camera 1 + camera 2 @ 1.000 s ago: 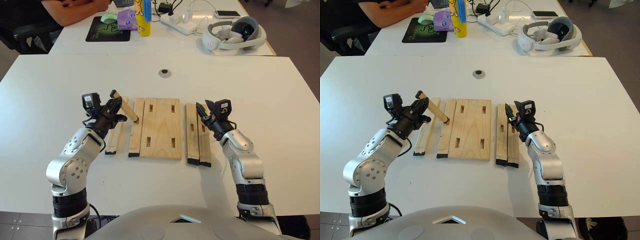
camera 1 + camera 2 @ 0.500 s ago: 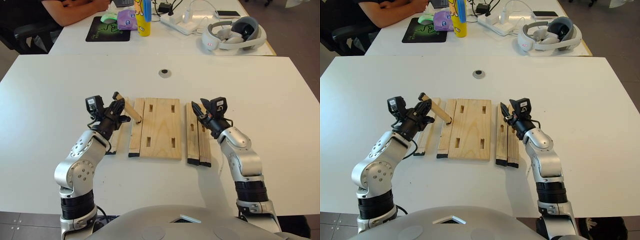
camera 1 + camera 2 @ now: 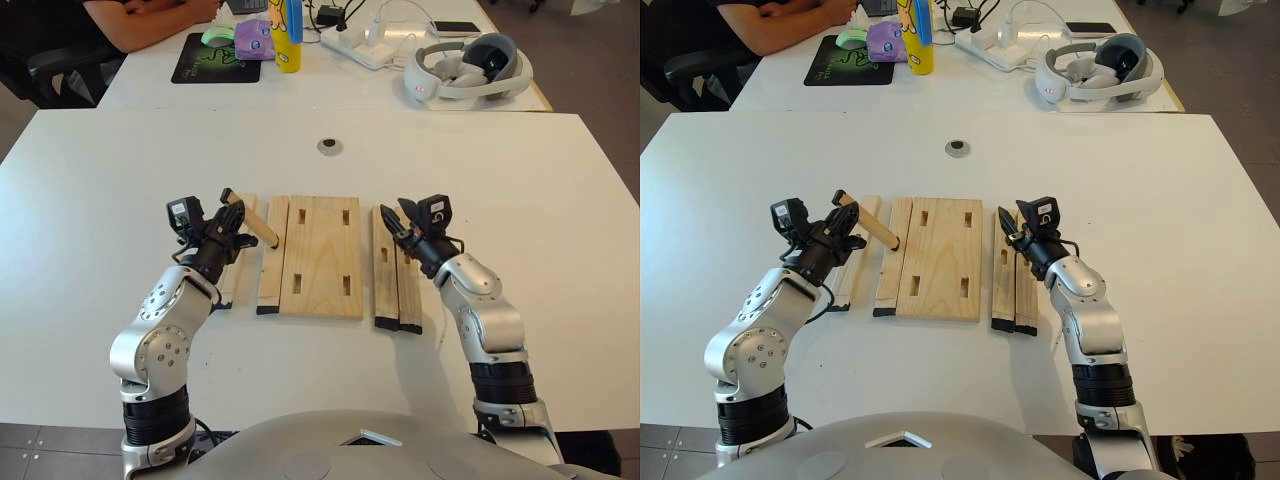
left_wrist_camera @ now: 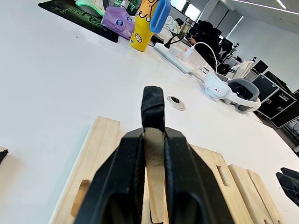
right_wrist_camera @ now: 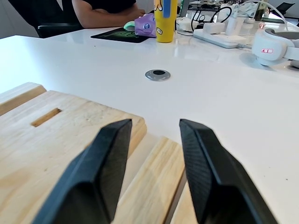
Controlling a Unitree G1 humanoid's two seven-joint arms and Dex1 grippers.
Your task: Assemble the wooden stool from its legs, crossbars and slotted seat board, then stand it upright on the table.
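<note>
while the pale slotted wooden seat board (image 3: 322, 255) lies flat at the white table's (image 3: 120, 160) middle among loose wooden slats (image 3: 385, 270), nothing looks joined yet — left gripper (image 3: 232, 222) jaws clamped on a short wooden bar (image 3: 262, 230), right gripper (image 3: 395, 212) jaws apart over the slats.

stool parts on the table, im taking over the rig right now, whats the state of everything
Left gripper: shut on a short wooden bar, held tilted above the two left planks.
Right gripper: open, holding nothing, over the far end of the two right planks.
The slotted seat board lies flat on the table between the two plank pairs.
Done: only the bar is picked up; nothing is joined.
Left: fit legs and crossbars into the seat board, then stand the stool upright.
</note>
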